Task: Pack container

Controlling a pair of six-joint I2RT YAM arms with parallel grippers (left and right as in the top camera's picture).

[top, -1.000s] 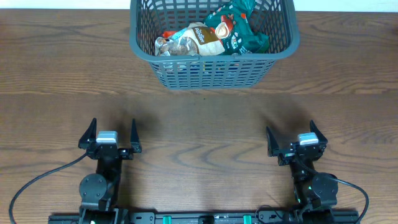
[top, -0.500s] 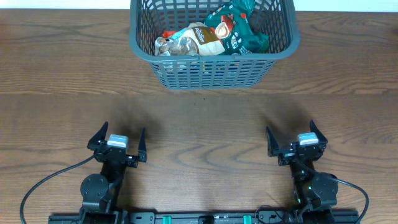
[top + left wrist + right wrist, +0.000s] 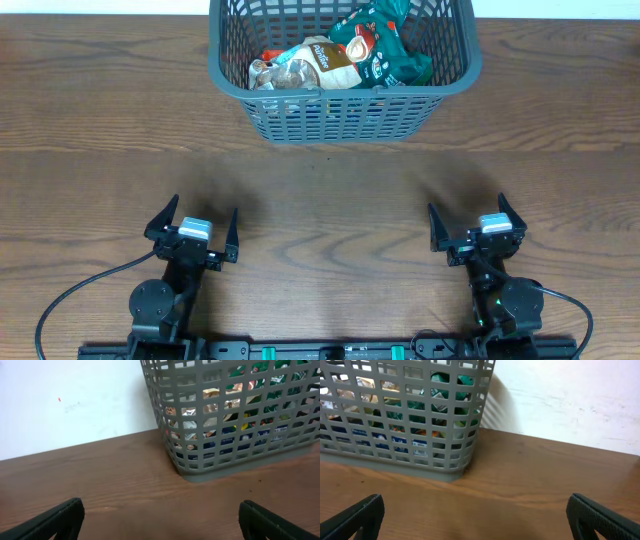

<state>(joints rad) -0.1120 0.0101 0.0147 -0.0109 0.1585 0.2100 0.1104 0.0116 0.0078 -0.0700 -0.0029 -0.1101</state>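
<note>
Counter [image 3: 320,190]: brown wood-grain top, white wall behind it in wrist views. Container [image 3: 340,115] sits flat on it at far edge, approx. centre, snack packs inside. Thin black cable [image 3: 80,290] lies on near-left part; another on near-right.

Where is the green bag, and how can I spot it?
Find the big grey basket at the far edge of the table. Inside, on its right side, lies the dark green bag. Its neighbour on the left is tan and silver.
</note>
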